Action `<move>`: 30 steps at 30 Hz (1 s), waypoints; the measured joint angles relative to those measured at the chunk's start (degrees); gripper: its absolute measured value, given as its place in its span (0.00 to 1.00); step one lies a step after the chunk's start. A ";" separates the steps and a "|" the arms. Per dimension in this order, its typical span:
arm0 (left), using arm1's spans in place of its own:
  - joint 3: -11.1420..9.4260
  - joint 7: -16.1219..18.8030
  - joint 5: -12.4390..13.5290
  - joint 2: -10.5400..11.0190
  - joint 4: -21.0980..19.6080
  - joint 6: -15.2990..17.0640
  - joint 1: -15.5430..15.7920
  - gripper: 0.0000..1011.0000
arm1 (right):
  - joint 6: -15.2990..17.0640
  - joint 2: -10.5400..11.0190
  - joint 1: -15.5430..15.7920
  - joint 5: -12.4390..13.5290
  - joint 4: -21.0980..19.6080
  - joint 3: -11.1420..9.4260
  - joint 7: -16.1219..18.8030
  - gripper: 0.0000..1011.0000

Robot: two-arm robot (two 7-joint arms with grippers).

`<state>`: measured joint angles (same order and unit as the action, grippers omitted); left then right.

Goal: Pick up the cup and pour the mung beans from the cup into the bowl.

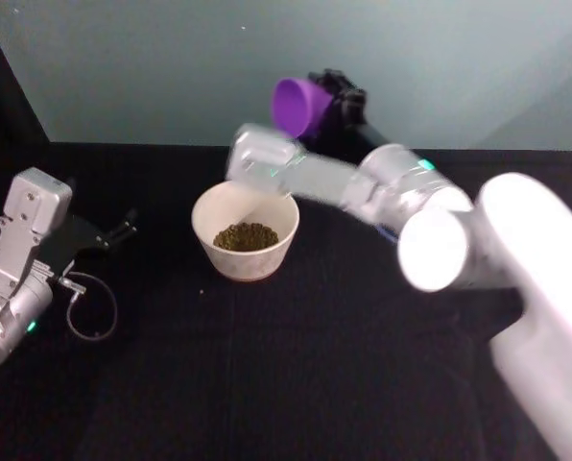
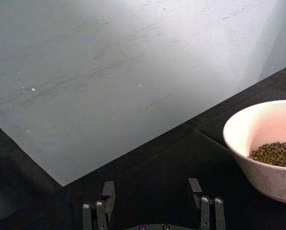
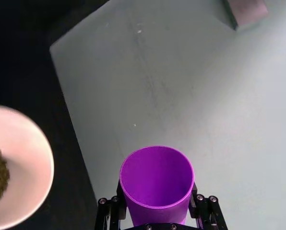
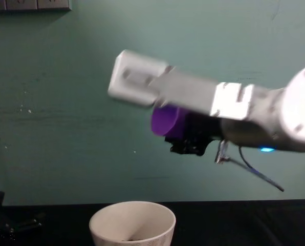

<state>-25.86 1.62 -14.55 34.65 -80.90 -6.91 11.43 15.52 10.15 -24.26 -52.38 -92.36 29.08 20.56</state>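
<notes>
Pinched at its lower end between the pressed-in fingers of the right gripper: the purple cup, tipped onto its side and held high in the air. Hanging above and beyond the cream bowl, well apart from it, close to the pale green wall. Looks empty inside in the right wrist view. Mung beans heaped in the bottom of the bowl, so pouring judged done, with only setting the cup down left.

Bowl standing upright on the black table, under the white forearm of the right arm. Parked at the left side of the table: the left gripper, fingers spread with nothing between them.

Worth watching from here:
- Slipping out of the grip, since smooth tapered plastic gives the fingers little to bite on.
- Knocking the bowl's rim with the forearm or the cup while lowering, and spilling the beans.
- Rolling away if let go while tipped, so better to turn upright first.
</notes>
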 joint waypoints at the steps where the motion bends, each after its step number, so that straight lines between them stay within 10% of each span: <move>1: 0.00 0.00 0.00 0.00 0.00 0.00 0.00 0.99 | -0.49 -0.10 0.19 1.77 -0.01 -1.04 0.13 0.71; 14: 0.00 0.00 0.00 0.00 0.00 0.00 0.00 0.99 | -4.67 -3.05 0.67 31.78 6.80 -16.46 10.02 0.71; 20: 0.00 0.00 0.00 0.00 0.00 0.00 0.00 0.99 | -6.83 -3.45 0.02 39.98 12.81 -19.59 14.05 0.71; 30: 0.00 0.00 0.00 0.00 0.00 0.00 0.00 0.99 | -8.65 -3.84 -0.90 46.33 21.88 -20.56 17.42 0.71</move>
<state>-25.86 1.62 -14.55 34.65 -80.90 -6.90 11.43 6.87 6.31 -25.16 -6.05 -70.47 8.52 37.97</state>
